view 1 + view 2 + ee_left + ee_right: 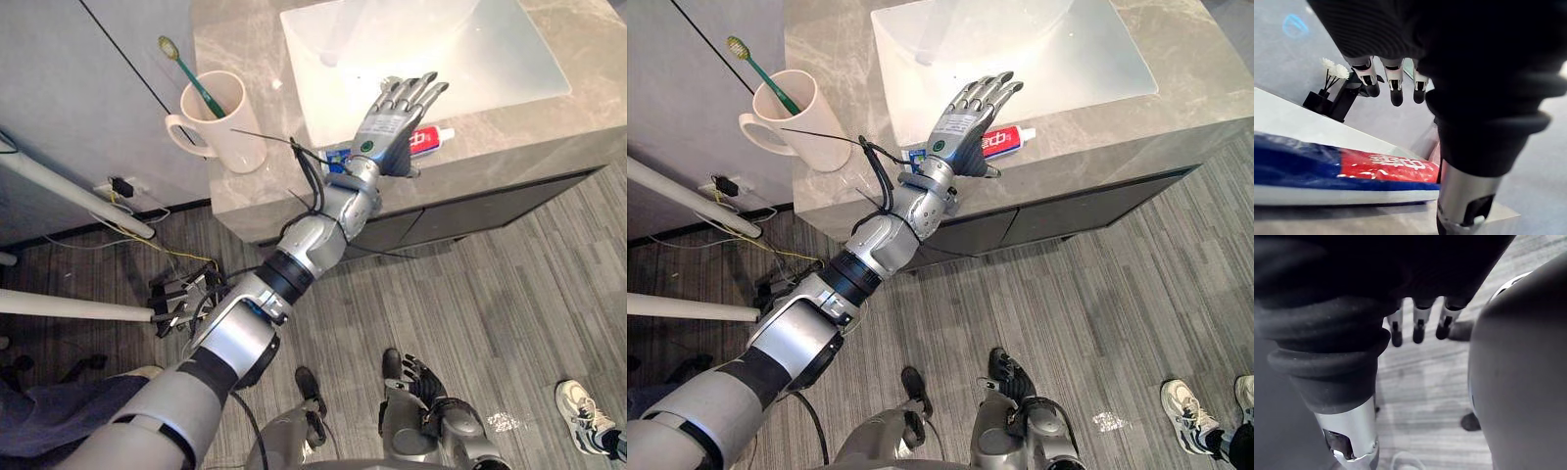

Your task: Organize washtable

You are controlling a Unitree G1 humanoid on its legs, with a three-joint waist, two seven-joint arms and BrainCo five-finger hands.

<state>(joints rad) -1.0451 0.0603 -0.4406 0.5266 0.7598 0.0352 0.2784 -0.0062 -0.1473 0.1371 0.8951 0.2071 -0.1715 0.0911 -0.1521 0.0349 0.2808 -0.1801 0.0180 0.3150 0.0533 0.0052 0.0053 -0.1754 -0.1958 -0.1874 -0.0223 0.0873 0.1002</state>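
A red, blue and white toothpaste tube (428, 140) (1386, 169) lies on the front rim of the grey stone counter (245, 191), just before the white sink (421, 49). My left hand (389, 125) (960, 122) hovers right over the tube's blue end, open, with straight fingers (1396, 90) pointing toward the basin. It holds nothing. A cream mug (230, 122) at the counter's left end holds a green toothbrush (191, 73), standing upright. My right hand (423, 377) hangs low near the floor with relaxed fingers (1419, 330).
Dark cabinet fronts (460, 211) run under the counter. White poles (69, 196) cross at the left over the grey plank floor. A person's white shoe (586, 413) shows at the lower right. A small black holder with white flowers (1327, 93) stands beyond the sink.
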